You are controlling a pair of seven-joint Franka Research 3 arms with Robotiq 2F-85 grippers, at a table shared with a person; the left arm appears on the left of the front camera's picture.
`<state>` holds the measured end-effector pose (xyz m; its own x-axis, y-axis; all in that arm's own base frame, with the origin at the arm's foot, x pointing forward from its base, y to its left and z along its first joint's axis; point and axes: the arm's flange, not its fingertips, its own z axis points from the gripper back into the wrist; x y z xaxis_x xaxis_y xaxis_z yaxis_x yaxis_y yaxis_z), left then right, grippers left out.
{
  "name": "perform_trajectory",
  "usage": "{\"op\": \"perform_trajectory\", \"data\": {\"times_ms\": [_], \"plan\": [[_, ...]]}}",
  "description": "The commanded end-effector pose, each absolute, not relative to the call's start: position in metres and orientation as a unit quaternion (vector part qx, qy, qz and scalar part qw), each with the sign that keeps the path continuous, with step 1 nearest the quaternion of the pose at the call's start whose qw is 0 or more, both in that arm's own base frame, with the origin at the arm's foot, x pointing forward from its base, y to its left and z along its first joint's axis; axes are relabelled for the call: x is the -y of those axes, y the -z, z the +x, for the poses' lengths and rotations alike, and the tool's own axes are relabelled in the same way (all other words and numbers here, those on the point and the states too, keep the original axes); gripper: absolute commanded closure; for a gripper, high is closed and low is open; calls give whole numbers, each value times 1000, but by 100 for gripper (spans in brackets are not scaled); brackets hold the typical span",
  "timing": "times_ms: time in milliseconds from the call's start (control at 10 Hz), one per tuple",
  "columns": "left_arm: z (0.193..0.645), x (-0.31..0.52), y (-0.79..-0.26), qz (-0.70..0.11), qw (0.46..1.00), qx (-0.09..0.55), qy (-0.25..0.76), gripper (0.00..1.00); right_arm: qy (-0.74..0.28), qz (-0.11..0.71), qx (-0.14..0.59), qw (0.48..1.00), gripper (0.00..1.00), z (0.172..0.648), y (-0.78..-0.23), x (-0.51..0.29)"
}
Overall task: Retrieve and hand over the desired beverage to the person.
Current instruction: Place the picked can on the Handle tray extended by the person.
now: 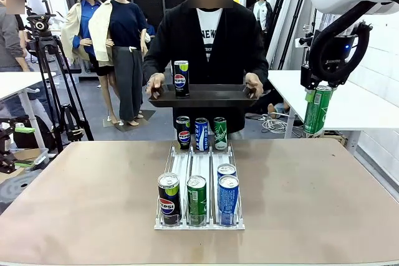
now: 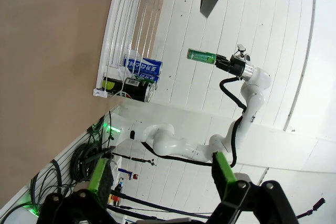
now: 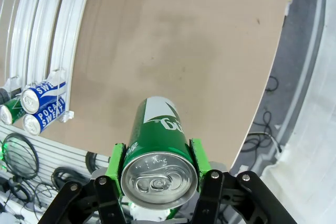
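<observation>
On the white rack [image 1: 176, 165] we count seven cans; right gripper [image 1: 318, 95] pinches one green can [image 1: 317, 110], left gripper [image 2: 163, 179] spread.

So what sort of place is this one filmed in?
Probably a robotics lab staged as a drinks counter: a white can rack on a bare table, a camera tripod and loose cables on the floor.
</observation>
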<state>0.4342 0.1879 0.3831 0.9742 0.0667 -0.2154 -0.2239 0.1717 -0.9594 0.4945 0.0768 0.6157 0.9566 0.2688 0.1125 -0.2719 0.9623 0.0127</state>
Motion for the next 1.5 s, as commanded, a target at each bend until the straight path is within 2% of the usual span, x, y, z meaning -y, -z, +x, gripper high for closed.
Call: {"op": "perform_trajectory", "data": {"times_ms": [0,1100,1400], "plan": [[431,-188,-386,-634,765,-62,-94,0,-135,14,54,989,74,496,-622,-77],[431,-188,-386,-634,765,-62,-94,0,-137,14,55,989,74,495,-616,-77],[431,-188,-386,-634,765,-62,-94,0,-162,10,68,984,74,497,-648,-105]]}}
